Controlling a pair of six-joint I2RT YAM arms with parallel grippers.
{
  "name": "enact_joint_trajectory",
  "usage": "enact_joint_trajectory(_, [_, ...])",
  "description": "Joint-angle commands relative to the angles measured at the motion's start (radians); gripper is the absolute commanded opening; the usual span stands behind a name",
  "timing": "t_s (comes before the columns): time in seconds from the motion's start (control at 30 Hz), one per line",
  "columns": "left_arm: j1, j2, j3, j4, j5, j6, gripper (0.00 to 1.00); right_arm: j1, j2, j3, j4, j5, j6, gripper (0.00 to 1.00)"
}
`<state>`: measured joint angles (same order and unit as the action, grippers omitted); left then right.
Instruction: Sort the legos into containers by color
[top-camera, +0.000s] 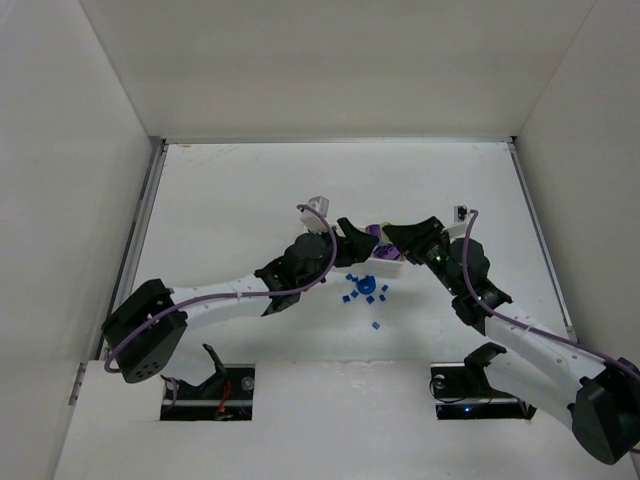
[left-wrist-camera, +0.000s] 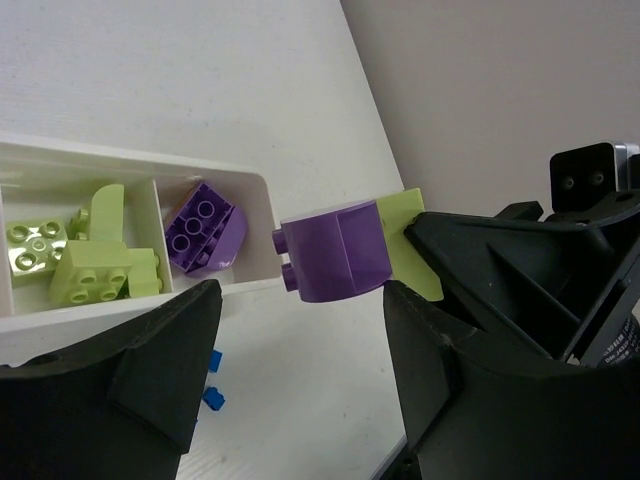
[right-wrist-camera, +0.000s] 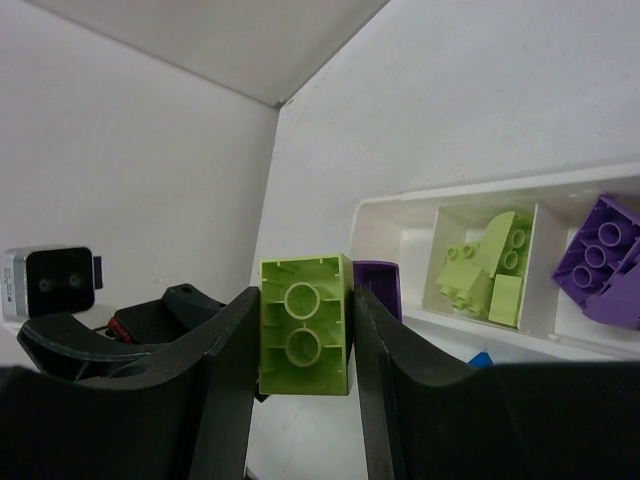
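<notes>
Right fingers (right-wrist-camera: 235, 360) clamp a lime-green brick (right-wrist-camera: 303, 325) stuck to a purple block (left-wrist-camera: 335, 250), at 9 o'clock of the tray (right-wrist-camera: 390, 235) in the right wrist view. Left fingers (left-wrist-camera: 170, 350) stand spread, gripping nothing. Blue cubes (top-camera: 365, 288) lie on the surface (top-camera: 250, 190).

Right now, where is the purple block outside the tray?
In the left wrist view, the purple block is just beyond the right end of the white tray, joined to the lime-green brick the right end effector holds.

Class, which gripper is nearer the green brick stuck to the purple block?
Right. The right gripper clamps the green brick between its fingers; the left gripper is open, at the purple block's end.
</notes>
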<state>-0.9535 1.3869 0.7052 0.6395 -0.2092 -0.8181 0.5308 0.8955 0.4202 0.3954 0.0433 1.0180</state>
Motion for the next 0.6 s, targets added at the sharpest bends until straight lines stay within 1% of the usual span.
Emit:
enact_joint_trajectory(0.0, [0.005,0.009,0.053,0.028,0.005,-0.016,0.63,0.016,-0.006,0.058,0.086,-0.01,0.007,0.26])
enact_joint_trajectory(0.27, [0.006,0.027,0.039,0.091,-0.01,-0.05,0.56,0.022,0.0,0.046,0.109,-0.016,0.016,0.26])
enact_joint_trajectory(0.5, [0.014,0.0,-0.036,0.175,-0.087,-0.131,0.56,0.019,0.02,0.045,0.114,-0.011,0.014,0.26])
enact_joint_trajectory(0.57, [0.02,-0.005,-0.056,0.195,-0.098,-0.159,0.57,0.019,0.023,0.046,0.115,-0.007,0.013,0.26])
